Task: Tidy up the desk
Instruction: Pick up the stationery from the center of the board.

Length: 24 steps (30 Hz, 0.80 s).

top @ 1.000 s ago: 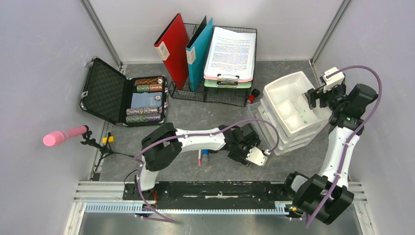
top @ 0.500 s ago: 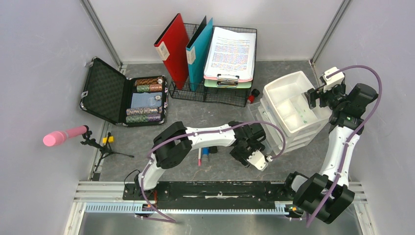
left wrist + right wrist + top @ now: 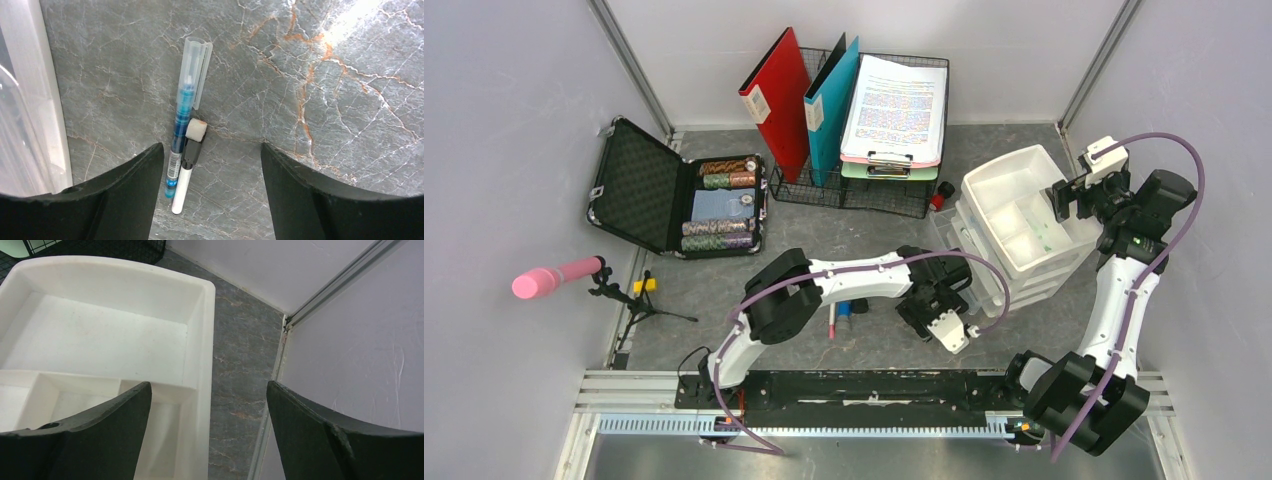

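Two pens lie side by side and touching on the desk, between the wide-spread fingers of the left gripper: a blue pen with a clear cap, and a slimmer marker with a black collar and a white tip; the jaws stand released around them, grasping nothing, and neither finger touches either pen. At the left edge of that wrist view runs the translucent wall of the drawer unit, near the pens but apart from them.

From above, the left arm stretches rightward across the desk, its wrist just beside the front of the drawer unit; the two pens are hidden beneath it there; a red pen lies under the forearm.

A white compartment tray sits on top of the drawer unit; the right gripper hangs over the tray's right rim, jaws apart and empty, with a strip of desk and the pale wall beside it.

Along the far wall a wire rack holds a red folder, a teal folder and clipboards topped with printed paper; at far left an open black case holds rolls of chips; a pink microphone sits on a small tripod near the left wall.
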### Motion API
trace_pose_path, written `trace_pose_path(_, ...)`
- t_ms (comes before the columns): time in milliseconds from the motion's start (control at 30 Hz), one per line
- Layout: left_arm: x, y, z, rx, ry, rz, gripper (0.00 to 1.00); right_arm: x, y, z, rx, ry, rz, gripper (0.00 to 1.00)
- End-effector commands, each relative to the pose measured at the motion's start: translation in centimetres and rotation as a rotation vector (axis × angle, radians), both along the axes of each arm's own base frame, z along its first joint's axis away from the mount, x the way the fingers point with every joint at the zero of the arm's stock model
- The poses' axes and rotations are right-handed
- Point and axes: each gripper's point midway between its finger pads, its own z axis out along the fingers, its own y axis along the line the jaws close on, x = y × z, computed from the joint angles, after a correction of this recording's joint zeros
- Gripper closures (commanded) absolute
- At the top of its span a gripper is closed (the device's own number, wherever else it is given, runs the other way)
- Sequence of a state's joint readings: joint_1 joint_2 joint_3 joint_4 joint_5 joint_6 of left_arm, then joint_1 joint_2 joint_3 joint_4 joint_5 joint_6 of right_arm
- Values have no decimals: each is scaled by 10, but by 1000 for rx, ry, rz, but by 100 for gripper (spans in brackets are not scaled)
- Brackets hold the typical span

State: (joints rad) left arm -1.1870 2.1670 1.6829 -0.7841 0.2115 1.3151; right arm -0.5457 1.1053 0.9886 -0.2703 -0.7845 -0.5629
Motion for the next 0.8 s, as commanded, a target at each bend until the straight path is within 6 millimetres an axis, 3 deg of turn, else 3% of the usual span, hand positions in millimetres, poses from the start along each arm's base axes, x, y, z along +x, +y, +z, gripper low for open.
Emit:
trace_pose_path(0, -4, 17, -24, 114, -8, -117, 24, -34, 19, -106, 147, 356, 14, 8)
trace_pose_path(400, -5, 55, -41, 318, -29, -175, 27, -34, 19, -106, 147, 357, 13, 8)
trace_pose_path(767, -1, 60, -28, 326, -57, -127, 36, -34, 19, -107, 151, 360, 11, 8)
